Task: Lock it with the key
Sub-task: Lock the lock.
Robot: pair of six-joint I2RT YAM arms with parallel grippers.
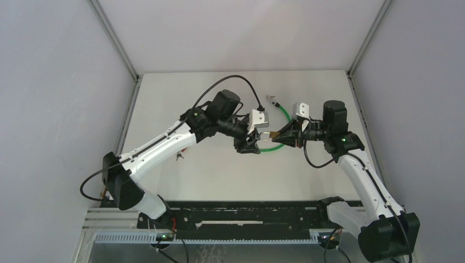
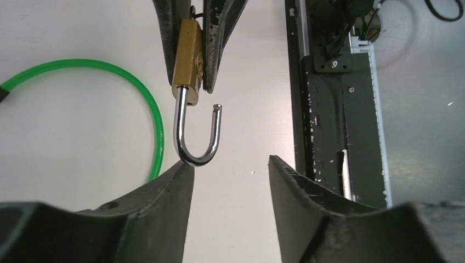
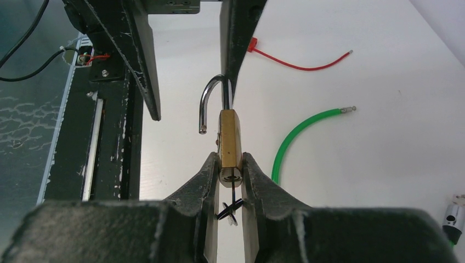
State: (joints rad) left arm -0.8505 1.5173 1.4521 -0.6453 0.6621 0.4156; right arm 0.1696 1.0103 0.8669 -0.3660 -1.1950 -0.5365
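My right gripper (image 3: pixel 230 159) is shut on the body of a brass padlock (image 3: pixel 230 137) and holds it above the table. The key (image 3: pixel 234 204) sticks out of the padlock's base, between the fingers. The silver shackle (image 2: pixel 194 148) stands open, its free end clear of the body. My left gripper (image 2: pixel 230 164) faces it with the jaws open and nothing between them. One of its fingertips (image 2: pixel 183 170) is at the shackle's bend. In the top view the two grippers, left (image 1: pixel 253 143) and right (image 1: pixel 277 135), meet mid-table.
A green cable (image 2: pixel 109 68) loops on the table beneath the grippers. A red cable tie (image 3: pixel 290 63) lies farther off. A small dark object (image 1: pixel 179 156) sits near the left arm. A black rail (image 1: pixel 247 211) runs along the near edge.
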